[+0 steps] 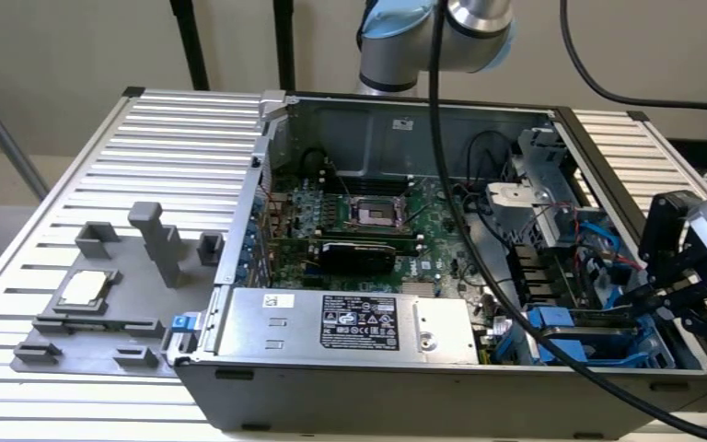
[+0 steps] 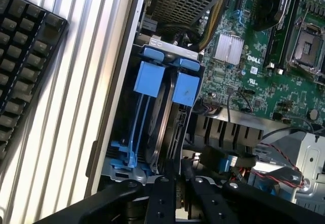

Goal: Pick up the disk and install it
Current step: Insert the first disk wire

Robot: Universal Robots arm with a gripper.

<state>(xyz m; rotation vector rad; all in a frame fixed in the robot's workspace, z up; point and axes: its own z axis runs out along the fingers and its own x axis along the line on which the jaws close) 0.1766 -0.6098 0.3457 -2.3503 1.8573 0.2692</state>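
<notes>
disk (image 2: pixel 170 127) sits edge-on in the blue cage (image 1: pixel 624 354), mid-install. gripper (image 2: pixel 177 172) pinches it; seating likely needs square alignment.

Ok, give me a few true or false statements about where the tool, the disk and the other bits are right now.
1. The computer case is open, with its motherboard exposed. True.
2. The tool hovers over the CPU chip. False: it is at the blue drive cage, at the exterior view's right; the chip lies on a grey fixture outside the case, at the exterior view's left.
3. A black keyboard lies on the slatted table. True.
4. The disk lies flat on the table. False: it stands on edge in the drive cage, inside the case.
</notes>
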